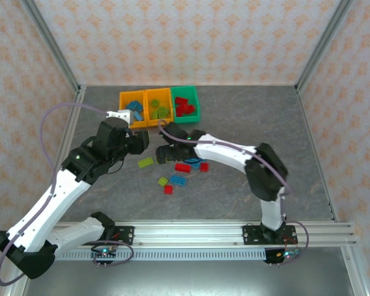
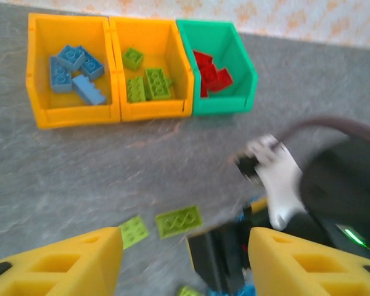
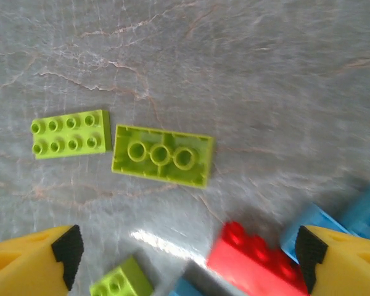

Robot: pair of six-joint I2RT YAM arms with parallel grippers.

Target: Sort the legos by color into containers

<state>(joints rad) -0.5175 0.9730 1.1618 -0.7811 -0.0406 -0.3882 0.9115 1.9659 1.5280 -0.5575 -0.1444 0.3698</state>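
Three containers stand in a row at the back: a yellow bin [image 2: 74,116] holding blue legos [image 2: 74,69], a yellow bin [image 2: 154,111] holding green legos [image 2: 149,84], and a green bin [image 2: 223,106] holding red legos [image 2: 211,75]. Loose legos lie mid-table: a green plate [image 3: 69,134], an upturned green brick [image 3: 163,155], a red brick [image 3: 259,259], a blue brick [image 3: 317,228] and a small green brick [image 3: 120,283]. My right gripper [image 3: 185,265] hangs open over them, holding nothing. My left gripper [image 2: 185,265] is open and empty, just left of the right gripper [image 1: 166,153].
From above, the loose pile spreads from a green piece [image 1: 145,163] to a red one [image 1: 203,166], with more nearer the front [image 1: 168,189]. The two arms crowd together in front of the bins [image 1: 131,93]. Cage posts and patterned walls ring the table.
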